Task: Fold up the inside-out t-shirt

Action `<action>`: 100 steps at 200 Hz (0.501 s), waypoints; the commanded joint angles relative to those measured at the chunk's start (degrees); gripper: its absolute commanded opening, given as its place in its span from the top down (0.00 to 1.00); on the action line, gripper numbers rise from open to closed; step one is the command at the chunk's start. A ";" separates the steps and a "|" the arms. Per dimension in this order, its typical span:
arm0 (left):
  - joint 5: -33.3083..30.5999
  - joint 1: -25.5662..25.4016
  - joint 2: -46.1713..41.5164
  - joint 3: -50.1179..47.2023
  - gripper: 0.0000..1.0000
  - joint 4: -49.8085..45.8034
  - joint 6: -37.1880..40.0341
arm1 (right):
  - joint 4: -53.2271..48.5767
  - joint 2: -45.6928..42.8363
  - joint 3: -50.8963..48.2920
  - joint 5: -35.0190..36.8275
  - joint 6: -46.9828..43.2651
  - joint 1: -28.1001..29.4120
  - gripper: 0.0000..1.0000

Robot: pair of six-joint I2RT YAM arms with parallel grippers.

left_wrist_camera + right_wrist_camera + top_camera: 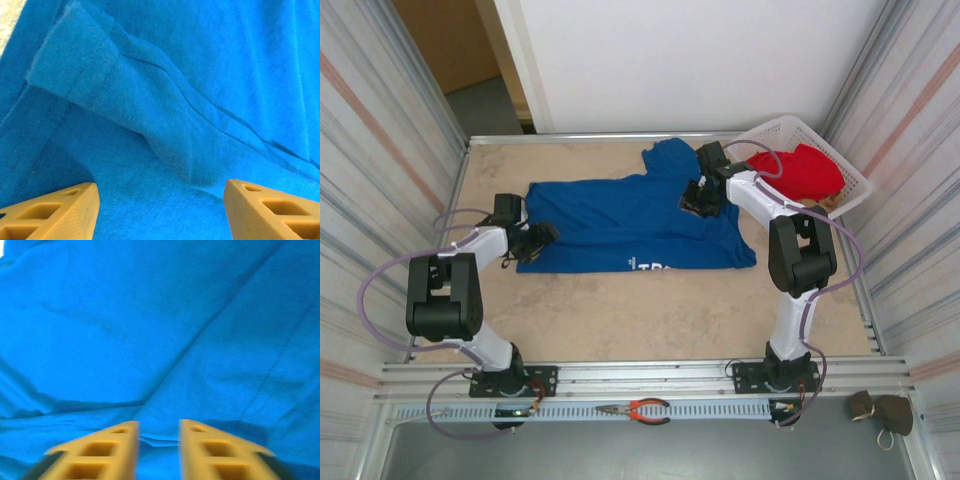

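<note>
A royal-blue short-sleeved cotton t-shirt [620,215] lies spread across the middle of the tan table top [620,325]. Its body runs from left to right, and one sleeve reaches toward the far edge. White lettering [650,267] shows along the shirt's near edge, right of centre.

My left gripper [542,238] sits at the left end of the shirt, low over the cloth. In my left wrist view its tan fingers [50,212] stand wide apart, open, with blue fabric lying loose between them. Just beyond them a rumpled sleeve with a stitched cuff [70,65] rises in a soft ridge and slants away to the upper left. A sliver of table shows at the far left corner.

My right gripper [694,198] hangs over the far right part of the shirt, near where the far sleeve joins the body. In my right wrist view the picture is blurred. The fingers [100,452] stand a little apart, leaving a narrow gap, and creased cloth shows through it. A small fold lies just ahead of the tips.

At the far right corner a white plastic lattice basket [855,185] holds a red garment [810,170]. Red-handled pliers [635,410] lie on the metal rail at the near edge, between my two bases.
</note>
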 commanded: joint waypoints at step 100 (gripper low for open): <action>-0.25 -0.27 -1.29 -0.80 0.33 0.46 -0.73 | -0.99 1.81 -7.52 3.69 -0.16 -0.06 0.59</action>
